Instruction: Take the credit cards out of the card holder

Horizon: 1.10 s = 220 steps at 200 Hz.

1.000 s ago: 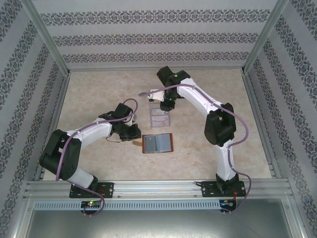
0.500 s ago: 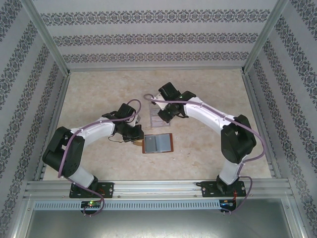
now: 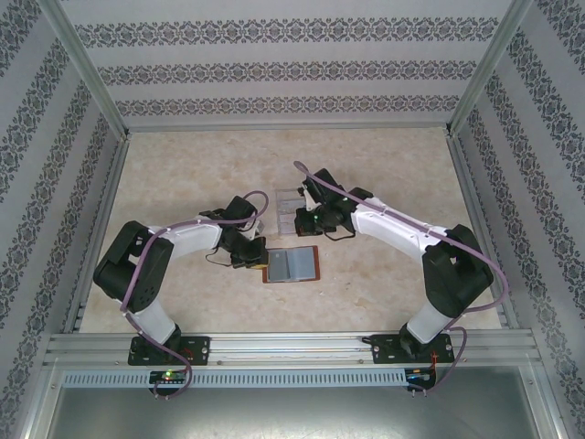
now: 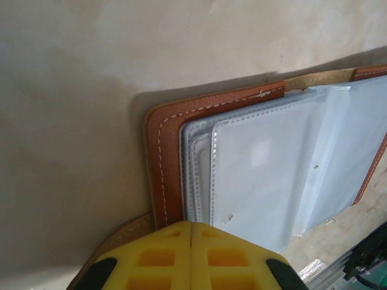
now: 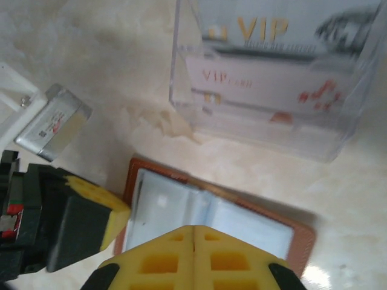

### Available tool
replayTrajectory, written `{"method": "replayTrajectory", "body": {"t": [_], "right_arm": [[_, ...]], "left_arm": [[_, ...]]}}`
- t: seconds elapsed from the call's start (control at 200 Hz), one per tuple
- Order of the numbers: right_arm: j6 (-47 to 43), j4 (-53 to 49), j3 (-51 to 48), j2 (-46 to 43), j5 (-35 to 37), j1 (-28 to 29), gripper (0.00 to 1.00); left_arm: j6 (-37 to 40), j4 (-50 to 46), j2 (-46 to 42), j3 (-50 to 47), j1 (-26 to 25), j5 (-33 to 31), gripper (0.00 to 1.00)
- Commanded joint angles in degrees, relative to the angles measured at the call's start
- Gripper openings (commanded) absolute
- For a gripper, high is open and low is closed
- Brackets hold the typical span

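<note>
Right wrist view: card holder [image 5: 242, 220] open, sleeves look empty.
Credit cards [image 5: 260, 84] sit in clear stand [image 5: 338, 139]; left pincer [image 4: 191, 225] and right pincer [image 5: 193, 229] clenched; task seems unfinished.

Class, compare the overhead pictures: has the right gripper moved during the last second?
Yes. The right gripper has come toward the arm bases, closing much of its gap to the card holder, which lies where it did.

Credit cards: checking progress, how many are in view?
2. A silvery plastic card with gold lettering stands at the back of the clear plastic stand; a whitish card with pink-red marks stands before it. The brown leather wallet's sleeves might hide more.
</note>
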Motion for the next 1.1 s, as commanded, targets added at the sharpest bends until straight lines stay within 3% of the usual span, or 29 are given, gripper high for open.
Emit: {"method": "replayTrajectory", "body": {"t": [0.0, 0.31, 0.5, 1.094], "right_arm": [[7.44, 3.63, -3.14, -0.74, -6.72, 0.85, 0.08], [12.23, 6.49, -4.70, 3.78, -8.30, 4.68, 0.13], [12.90, 4.66, -2.48, 7.09, -5.08, 6.68, 0.14], [13.41, 4.66, -0.23, 12.20, -5.51, 8.84, 0.21]], "left_arm": [[1.17, 1.61, 0.57, 1.18, -0.55, 0.99, 0.05], [1.24, 1.63, 0.59, 0.16, -0.58, 0.41, 0.04], [1.24, 1.78, 0.41, -0.21, -0.60, 0.32, 0.04], [0.57, 3.13, -0.99, -2.53, -0.54, 0.33, 0.04]]}}
